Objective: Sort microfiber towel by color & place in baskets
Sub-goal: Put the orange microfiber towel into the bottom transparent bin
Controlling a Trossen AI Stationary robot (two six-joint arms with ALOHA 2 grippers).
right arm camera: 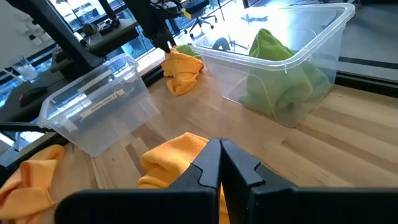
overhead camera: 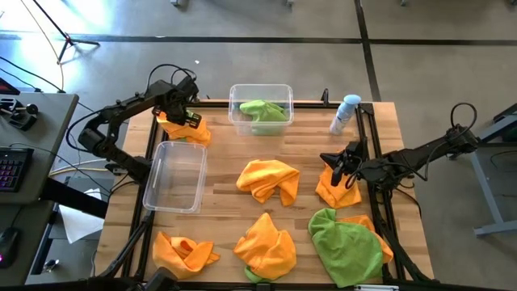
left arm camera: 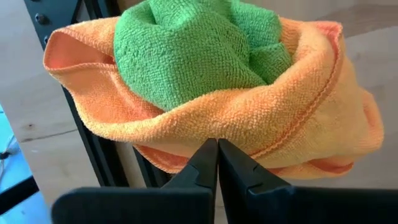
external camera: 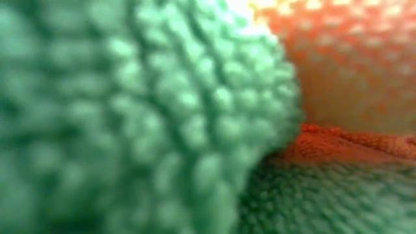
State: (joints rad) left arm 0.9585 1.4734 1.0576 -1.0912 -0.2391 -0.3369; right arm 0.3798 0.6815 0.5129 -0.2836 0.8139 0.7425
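My left end effector (overhead camera: 191, 120) is shut and empty above the orange microfiber towel bundle wrapping a green one (left arm camera: 205, 81) at the table's (overhead camera: 226, 202) ten o'clock; I'm about to open it, checking both cloths.

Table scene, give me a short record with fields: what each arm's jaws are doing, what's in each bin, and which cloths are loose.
left gripper: jaws shut and empty, above orange towel bundle, which wraps a green towel, at the table's far left
right gripper: jaws shut, over orange towel
far bin: holds a green cloth
left bin: nothing visible inside
loose cloths: orange ones mid-table and along the near edge; large green cloth near right
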